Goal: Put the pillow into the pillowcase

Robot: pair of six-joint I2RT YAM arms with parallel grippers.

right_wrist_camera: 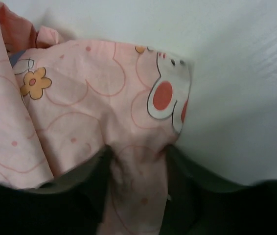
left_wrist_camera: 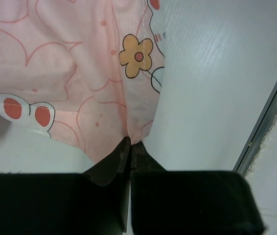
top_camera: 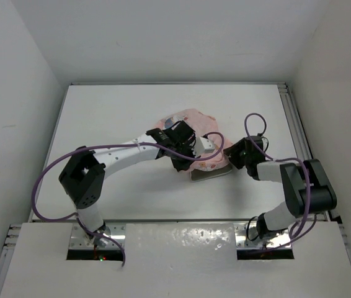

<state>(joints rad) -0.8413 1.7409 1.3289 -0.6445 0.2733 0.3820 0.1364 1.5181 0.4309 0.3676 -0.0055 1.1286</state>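
Note:
The pink rabbit-print pillowcase point(top_camera: 195, 127) lies bunched at the table's middle. Only a narrow olive-grey edge of the pillow point(top_camera: 211, 173) shows, sticking out under the case's near side; the rest is hidden. My left gripper point(top_camera: 180, 160) is at the case's near left side. In the left wrist view it point(left_wrist_camera: 130, 143) is shut on a hem of the pillowcase point(left_wrist_camera: 80, 73). My right gripper point(top_camera: 230, 153) is at the case's right side. In the right wrist view it point(right_wrist_camera: 136, 156) is closing on a thick fold of the pillowcase point(right_wrist_camera: 104, 88) between its fingers.
The white table point(top_camera: 113, 118) has a metal rail point(top_camera: 296, 130) along its right edge, also seen in the left wrist view point(left_wrist_camera: 268, 112). White walls enclose the back and sides. Purple cables loop over both arms.

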